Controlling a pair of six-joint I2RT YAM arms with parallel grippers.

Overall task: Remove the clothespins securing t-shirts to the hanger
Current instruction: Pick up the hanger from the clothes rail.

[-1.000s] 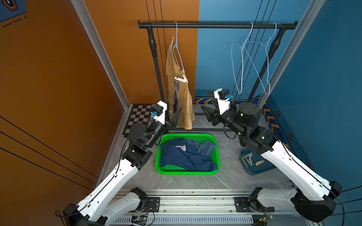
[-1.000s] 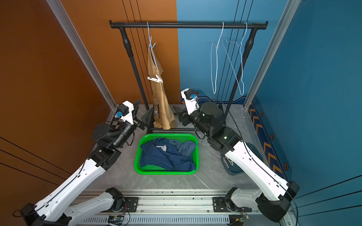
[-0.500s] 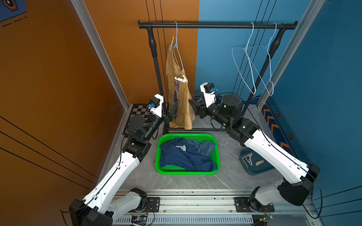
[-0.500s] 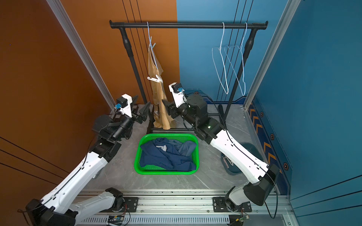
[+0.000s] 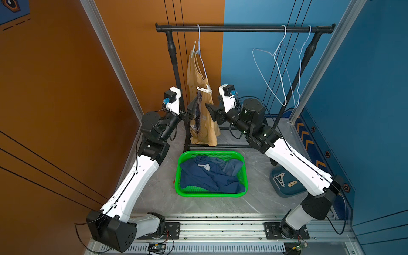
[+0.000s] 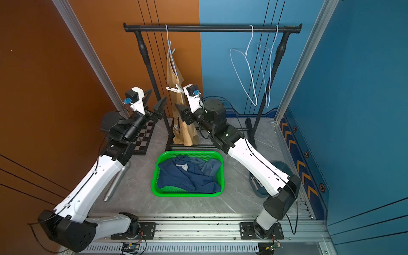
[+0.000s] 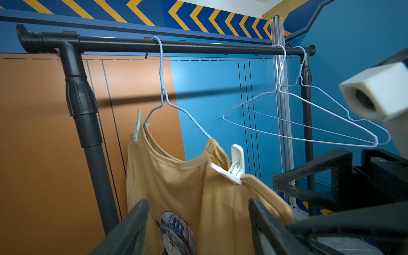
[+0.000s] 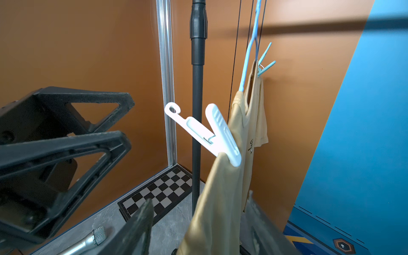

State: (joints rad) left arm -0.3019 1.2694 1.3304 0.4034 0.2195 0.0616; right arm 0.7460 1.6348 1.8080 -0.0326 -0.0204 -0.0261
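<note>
A mustard-yellow t-shirt (image 5: 205, 123) hangs on a pale blue wire hanger (image 7: 162, 88) from the black rail. A white clothespin (image 8: 212, 134) clips its near shoulder to the hanger, and a pale green clothespin (image 7: 137, 127) clips the far shoulder by the hanger's neck. My left gripper (image 7: 197, 201) is open, facing the shirt's printed front below the white pin. My right gripper (image 8: 199, 198) is open on the opposite side, with the shirt's edge hanging between its fingers. A navy t-shirt (image 5: 198, 176) and a slate-blue t-shirt (image 5: 231, 165) lie in the green basket (image 5: 212, 152).
Two bare wire hangers (image 5: 278, 72) hang at the rail's right end. A teal dish (image 5: 284, 189) holding loose pegs sits on the floor under my right arm. A chessboard (image 6: 143, 136) and a metal microphone (image 6: 114, 183) lie on the floor at the left.
My right gripper has swung left from beside the bare hangers up to the yellow shirt and opened a little wider. My left gripper has risen closer to the shirt.
</note>
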